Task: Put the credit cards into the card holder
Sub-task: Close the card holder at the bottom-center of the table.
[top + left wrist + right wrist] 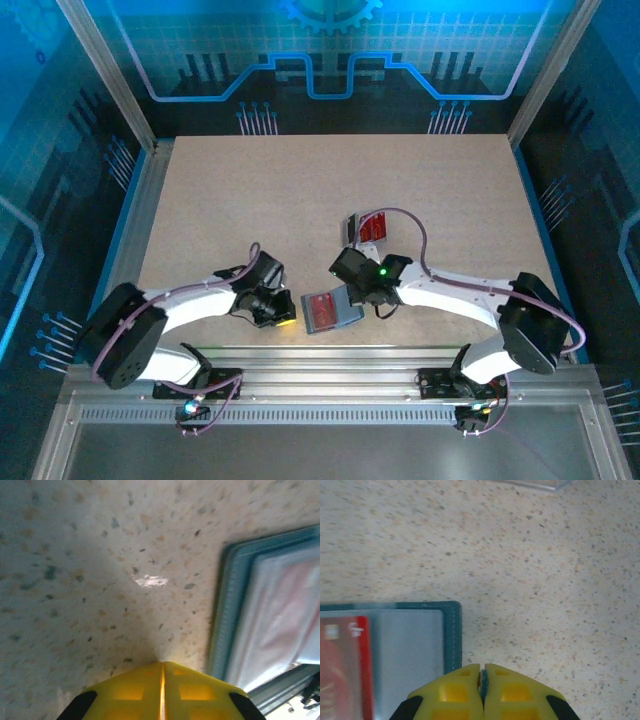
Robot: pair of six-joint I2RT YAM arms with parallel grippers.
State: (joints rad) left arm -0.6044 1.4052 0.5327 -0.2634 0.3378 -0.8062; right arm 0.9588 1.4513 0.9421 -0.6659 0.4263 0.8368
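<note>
The card holder (330, 308) lies open near the table's front edge, blue-grey with a lighter inside, and a red card (322, 308) sits in it. In the right wrist view my right gripper (482, 667) is shut on a teal strip of the card holder's (451, 630) edge, and the red card (342, 670) shows under its clear pocket. My left gripper (162, 664) is shut with nothing between its fingers, its tips down on the tabletop just left of the card holder (235, 610). More red credit cards (373, 226) lie farther back on the table.
The speckled beige tabletop (250, 200) stretches behind both arms. Metal posts and blue walls bound it on the left, right and far sides. A thin pale edge (530, 484) shows at the top of the right wrist view.
</note>
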